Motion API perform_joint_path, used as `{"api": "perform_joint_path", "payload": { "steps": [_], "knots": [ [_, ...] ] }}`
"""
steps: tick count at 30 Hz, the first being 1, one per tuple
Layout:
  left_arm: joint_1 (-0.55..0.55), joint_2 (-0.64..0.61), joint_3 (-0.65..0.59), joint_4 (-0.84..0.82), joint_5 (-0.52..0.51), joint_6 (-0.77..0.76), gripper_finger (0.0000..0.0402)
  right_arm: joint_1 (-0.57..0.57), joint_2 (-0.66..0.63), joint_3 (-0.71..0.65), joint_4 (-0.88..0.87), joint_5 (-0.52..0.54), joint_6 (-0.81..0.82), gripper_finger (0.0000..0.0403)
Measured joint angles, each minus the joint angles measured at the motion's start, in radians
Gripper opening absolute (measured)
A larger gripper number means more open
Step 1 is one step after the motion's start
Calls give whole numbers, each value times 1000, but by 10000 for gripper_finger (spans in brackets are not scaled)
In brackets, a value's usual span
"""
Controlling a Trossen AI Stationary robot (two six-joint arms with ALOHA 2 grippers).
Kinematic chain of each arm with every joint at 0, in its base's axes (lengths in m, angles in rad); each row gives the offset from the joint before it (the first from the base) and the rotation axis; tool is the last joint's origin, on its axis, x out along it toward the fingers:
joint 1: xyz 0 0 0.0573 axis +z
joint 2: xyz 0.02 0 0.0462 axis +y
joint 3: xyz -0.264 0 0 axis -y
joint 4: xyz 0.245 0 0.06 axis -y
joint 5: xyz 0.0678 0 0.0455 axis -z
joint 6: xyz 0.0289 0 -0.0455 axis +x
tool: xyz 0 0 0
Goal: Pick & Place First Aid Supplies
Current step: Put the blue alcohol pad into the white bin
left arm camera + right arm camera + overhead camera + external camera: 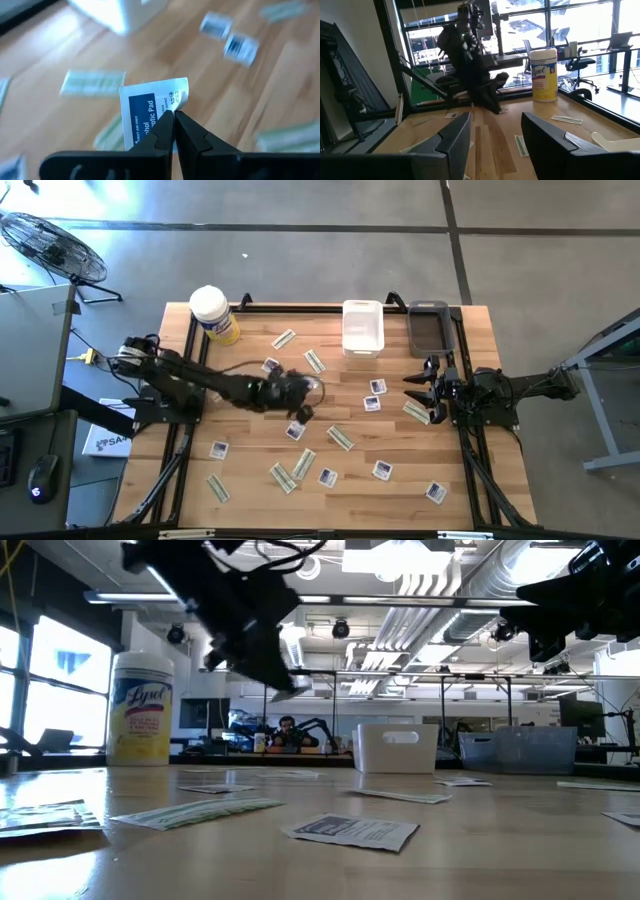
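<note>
Pinched tight in the left gripper (173, 116), above the middle of the wooden table (250, 470): a small square white packet with a blue patch (152, 107), lettering running up, bottom edge hidden behind the fingers. Other packets lying flat all around. Nothing seen inside the white bin (362, 327) or grey bin (428, 328). Right gripper (495, 131) held part open, holding nothing, near the table's right edge.

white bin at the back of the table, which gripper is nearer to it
Right. The left gripper is farther from the white bin, holding a square packet; the right gripper waits closer in.
</note>
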Motion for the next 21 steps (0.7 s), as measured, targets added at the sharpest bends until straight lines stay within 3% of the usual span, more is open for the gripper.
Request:
{"api": "perform_joint_path", "payload": {
  "steps": [6, 13, 21],
  "knots": [
    [153, 34, 108, 38, 131, 160, 7, 0, 0, 0, 0, 0, 0, 170],
    [276, 200, 314, 36, 308, 275, 7, 0, 0, 0, -1, 0, 0, 170],
    [375, 411, 567, 31, 330, 382, 7, 0, 2, 0, 1, 6, 0, 170]
  ]
}}
